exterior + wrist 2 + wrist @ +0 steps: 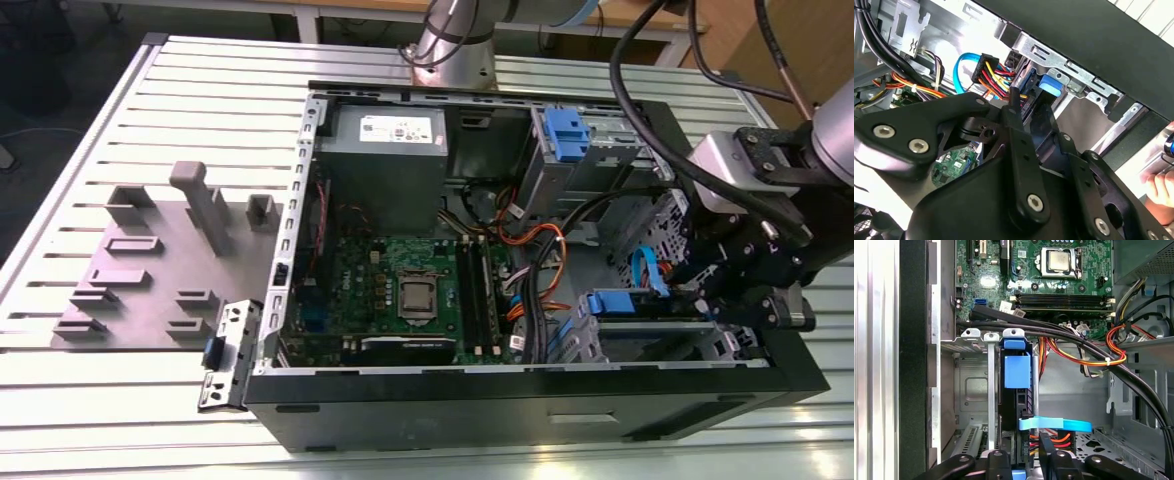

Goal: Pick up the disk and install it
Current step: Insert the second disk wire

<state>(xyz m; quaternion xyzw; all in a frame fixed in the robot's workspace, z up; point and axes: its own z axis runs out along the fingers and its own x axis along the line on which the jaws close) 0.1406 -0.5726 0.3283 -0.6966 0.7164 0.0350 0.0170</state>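
**Disk seated in the lower drive cage**

From my station I cannot tell how far the gripper (747, 290) is open; its black linkages crowd both wrist views, and I see nothing held. It hangs inside the open computer case (534, 400), right by the lower drive cage (971, 385). The disk (1016, 390) stands on edge in that cage, its blue plastic rail tab (1017, 371) facing out, with a blue data cable (1054, 424) and coloured power wires just beside its end. The motherboard (400, 290) lies on the case floor; a blue bracket (566, 135) sits in the upper bay.

Blue-railed disk (1016, 375) seated in bay
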